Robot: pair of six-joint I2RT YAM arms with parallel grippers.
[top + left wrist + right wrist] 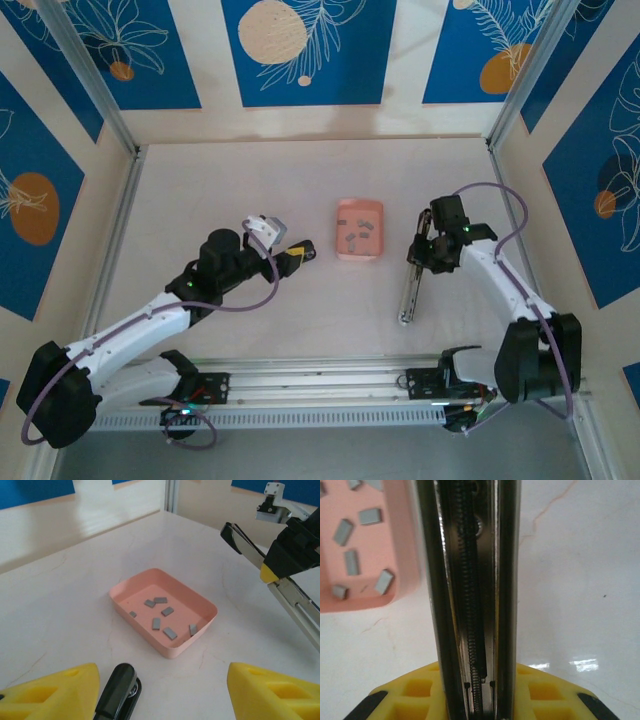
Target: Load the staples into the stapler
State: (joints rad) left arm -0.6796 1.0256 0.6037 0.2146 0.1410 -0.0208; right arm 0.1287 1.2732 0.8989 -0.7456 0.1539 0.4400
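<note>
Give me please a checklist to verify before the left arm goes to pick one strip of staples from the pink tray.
1. Left pincer open and empty: ok.
2. Staples lie loose in the pink tray, nothing covering them: ok.
3. Right pincer shut on the stapler: ok.
4. Stapler's channel opened, with the spring showing: ok.
5. Channel free of old staples along its whole length: cannot tell.
6. Black object beside the left pincer's finger is out of the path to the tray: cannot tell.
</note>
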